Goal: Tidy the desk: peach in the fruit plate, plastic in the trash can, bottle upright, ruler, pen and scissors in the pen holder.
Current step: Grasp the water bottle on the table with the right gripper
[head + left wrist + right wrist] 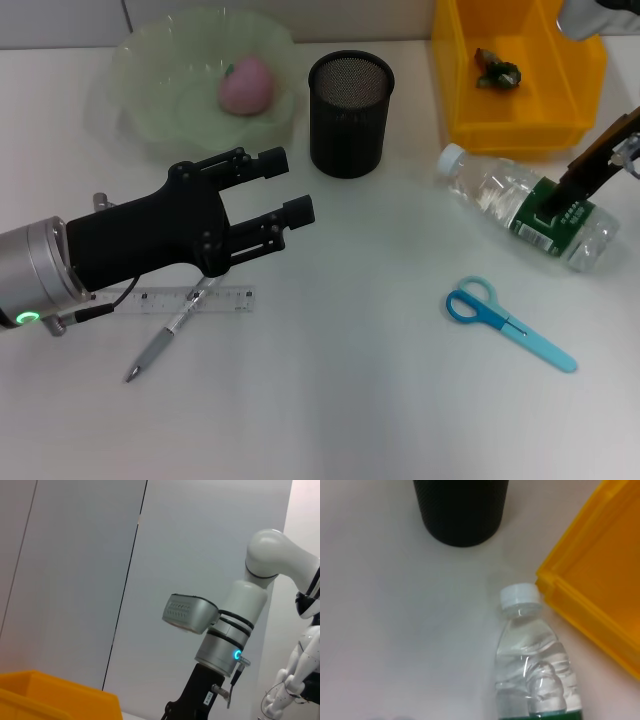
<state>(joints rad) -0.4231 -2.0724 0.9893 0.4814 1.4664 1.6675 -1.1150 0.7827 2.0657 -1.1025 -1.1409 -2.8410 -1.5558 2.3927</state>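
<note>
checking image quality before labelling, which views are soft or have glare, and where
Head view: mostly sharp, highlights on the bottle, soft shadow under the left tool. Right wrist view: pen holder blurred, bottle cap soft. Left wrist view: sharp, no desk.

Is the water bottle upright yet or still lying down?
Lying down. The bottle rests on its side on the desk, white cap toward the pen holder, beside the yellow bin. The right gripper is at its green label.
</note>
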